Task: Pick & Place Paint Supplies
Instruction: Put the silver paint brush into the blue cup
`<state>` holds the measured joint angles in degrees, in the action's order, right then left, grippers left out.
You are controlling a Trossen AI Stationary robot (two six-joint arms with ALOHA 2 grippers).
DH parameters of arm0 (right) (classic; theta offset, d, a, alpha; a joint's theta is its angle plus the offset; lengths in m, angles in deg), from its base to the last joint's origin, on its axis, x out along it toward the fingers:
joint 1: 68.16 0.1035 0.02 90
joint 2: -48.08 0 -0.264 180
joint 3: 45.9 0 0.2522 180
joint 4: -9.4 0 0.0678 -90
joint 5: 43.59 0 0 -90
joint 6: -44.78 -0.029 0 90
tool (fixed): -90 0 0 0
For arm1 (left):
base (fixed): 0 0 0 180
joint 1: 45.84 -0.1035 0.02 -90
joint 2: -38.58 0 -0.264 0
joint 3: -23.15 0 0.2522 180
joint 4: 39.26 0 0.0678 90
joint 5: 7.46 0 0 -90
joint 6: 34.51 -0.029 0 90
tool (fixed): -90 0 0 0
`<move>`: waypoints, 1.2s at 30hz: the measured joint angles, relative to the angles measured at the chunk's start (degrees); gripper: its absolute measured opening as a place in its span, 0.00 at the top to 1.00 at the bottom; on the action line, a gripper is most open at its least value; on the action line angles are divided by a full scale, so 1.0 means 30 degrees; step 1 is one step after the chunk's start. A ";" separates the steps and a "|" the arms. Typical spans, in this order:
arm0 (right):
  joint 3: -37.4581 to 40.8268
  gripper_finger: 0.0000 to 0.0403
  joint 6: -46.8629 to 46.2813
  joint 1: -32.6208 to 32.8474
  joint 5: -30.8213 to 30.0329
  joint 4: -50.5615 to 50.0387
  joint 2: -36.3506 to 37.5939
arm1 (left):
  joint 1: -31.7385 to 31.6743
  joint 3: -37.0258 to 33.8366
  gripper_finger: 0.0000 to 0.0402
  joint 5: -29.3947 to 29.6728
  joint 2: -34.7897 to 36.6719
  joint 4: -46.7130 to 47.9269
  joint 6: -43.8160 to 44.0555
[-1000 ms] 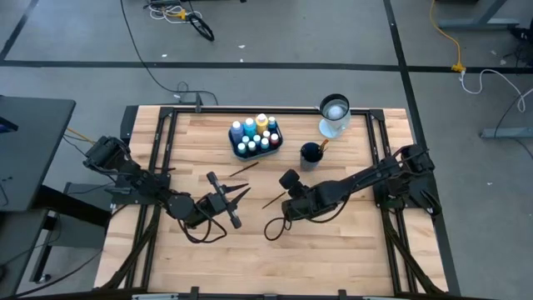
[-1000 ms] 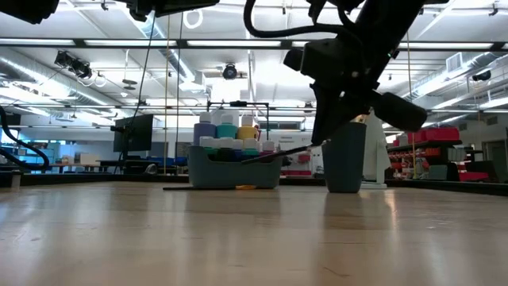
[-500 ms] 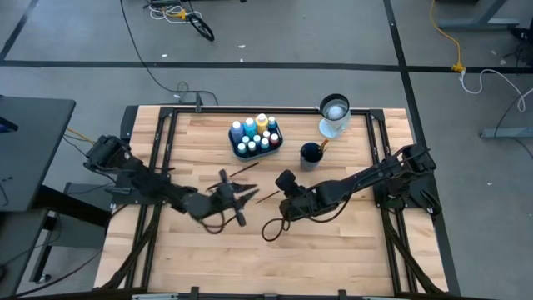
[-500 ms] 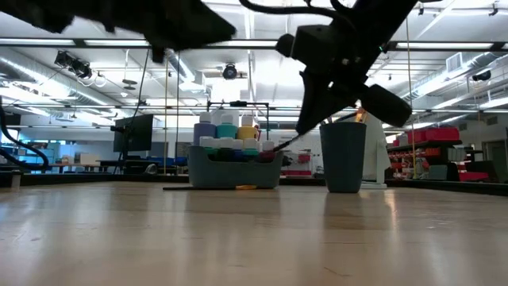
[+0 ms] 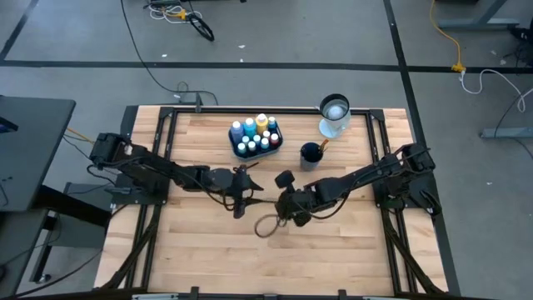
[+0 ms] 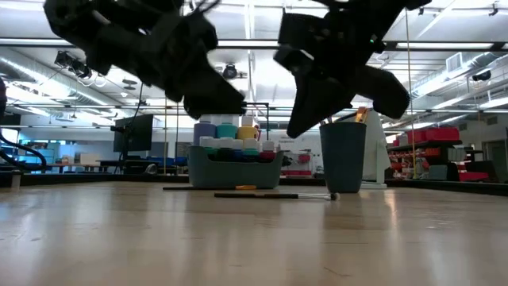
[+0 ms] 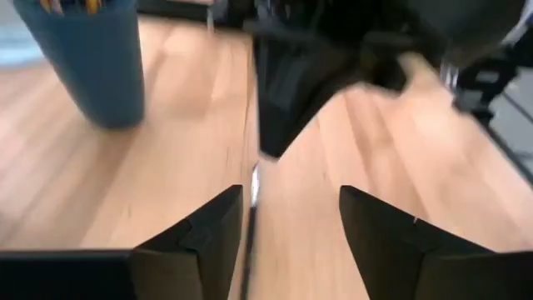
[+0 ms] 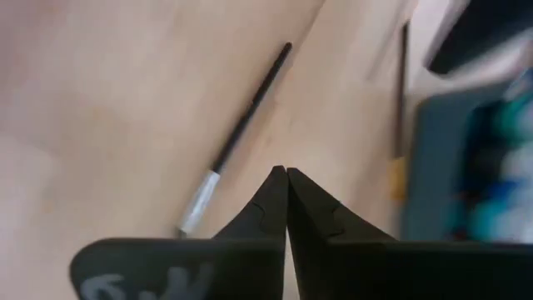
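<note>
- A thin dark-handled brush lies flat on the wooden table, between the two grippers near the table's middle. In the low view this brush stretches level across the boards, its pale metal end toward the dark blue cup.
- In the right wrist view its long axis runs on a slant — the dark handle tip far from the fingers, the silvery ferrule and bristle end nearer to them.
- A second brush lies just in front of the teal tray, angled along the tray's near edge.
- The left gripper hangs over the middle of the table with its two dark fingers spread wide; nothing sits between them, and the brush shows as a thin line on the boards in the gap.
- The right gripper hangs just beside it, its fingertips pressed together to a point and holding nothing; the brush lies on the table beyond them, not touching.
- The paint bottles stand upright, packed in the tray near the table's far edge — blue, teal, white and yellow tops show from above.
- The cup stands just right of the tray with yellow-tipped handles poking out of it; a white cup stands behind it.
</note>
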<state>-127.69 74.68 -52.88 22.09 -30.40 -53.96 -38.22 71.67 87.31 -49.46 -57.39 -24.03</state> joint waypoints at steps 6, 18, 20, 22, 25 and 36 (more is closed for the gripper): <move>0.0725 0.93 -0.7285 -0.0553 0.2574 0.0007 0.0000 | -0.0704 -0.0011 0.46 -0.0453 -0.0070 0.2632 0.0011; 0.5113 0.71 -1.0833 -0.0318 0.4831 0.4398 -0.0007 | -0.0270 -0.0015 0.50 -0.0320 -0.0070 0.2657 0.0117; 0.5425 0.68 -1.0939 -0.0389 0.4403 0.4738 0.0002 | -0.0270 -0.0015 0.50 -0.0168 -0.0070 0.2670 0.0138; 0.5620 0.66 -1.1208 -0.0493 0.4024 0.4778 0.0037 | -0.0270 -0.0015 0.50 -0.0074 -0.0070 0.2663 0.0138; 0.5666 0.65 -1.1269 -0.0521 0.3899 0.4844 0.0044 | -0.0270 -0.0015 0.50 -0.0038 -0.0070 0.2663 0.0138; 0.5697 0.64 -1.0190 -0.0441 0.2946 0.4946 0.1009 | -0.0285 -0.0015 0.50 0.0221 -0.0070 0.2653 -0.0020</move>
<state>-110.60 44.11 -54.20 30.93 -15.56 -50.93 -39.08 71.63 87.97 -49.67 -49.43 -24.09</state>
